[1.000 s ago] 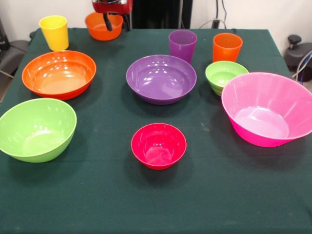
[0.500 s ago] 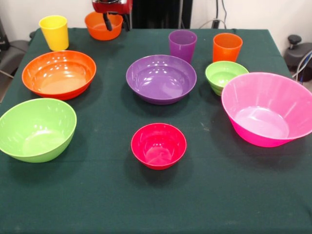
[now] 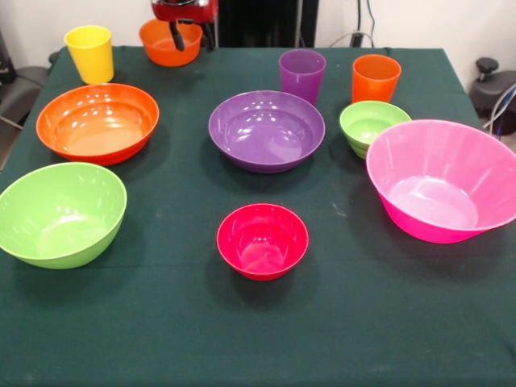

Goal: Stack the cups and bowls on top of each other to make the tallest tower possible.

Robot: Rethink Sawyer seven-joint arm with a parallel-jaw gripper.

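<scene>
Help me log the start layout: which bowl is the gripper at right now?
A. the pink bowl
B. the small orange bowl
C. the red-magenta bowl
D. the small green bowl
B: the gripper hangs at the table's far edge with a finger reaching down into the small orange bowl, beside the yellow cup.

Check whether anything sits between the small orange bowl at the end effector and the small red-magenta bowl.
Yes. The large purple bowl lies roughly between the small orange bowl, where the end effector hangs at its rim, and the small red-magenta bowl. Lifted above that rim, the route looks open.
</scene>
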